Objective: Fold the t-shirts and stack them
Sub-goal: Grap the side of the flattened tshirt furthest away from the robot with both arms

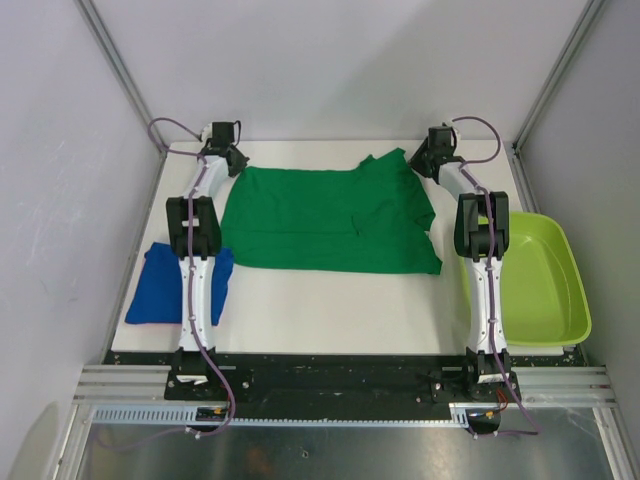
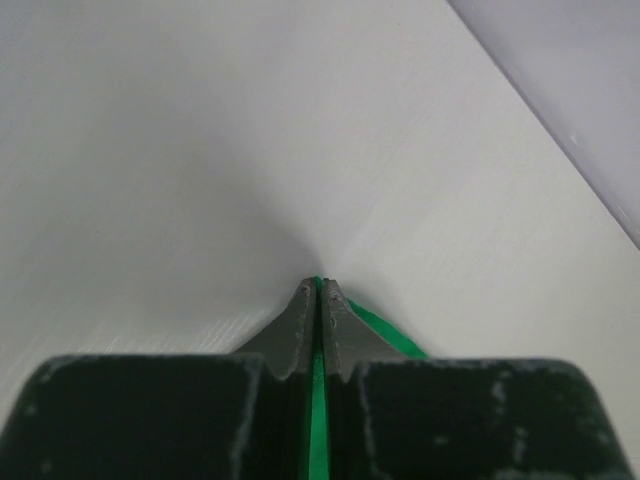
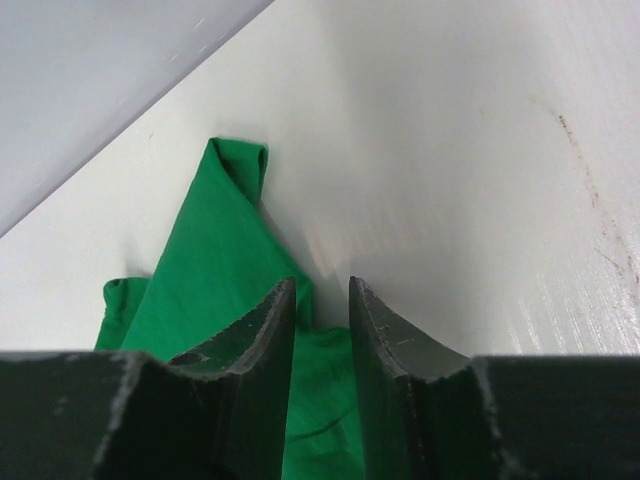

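Across the middle of the overhead view lies a white table [image 1: 330, 305], boxed in by pale grey walls [image 1: 330, 60] with metal posts in the corners. A green t-shirt [image 1: 330, 220] is laid out at the centre, a blue t-shirt [image 1: 155, 285] lies folded at the left edge, and a lime tub [image 1: 550, 285] sits at the right. Both arms stretch toward the top of the frame. The left gripper [image 1: 232, 160] pinches the green t-shirt's upper left corner, fingers pressed together on the cloth. The right gripper [image 1: 422, 158] sits low over the upper right corner with its fingers apart.
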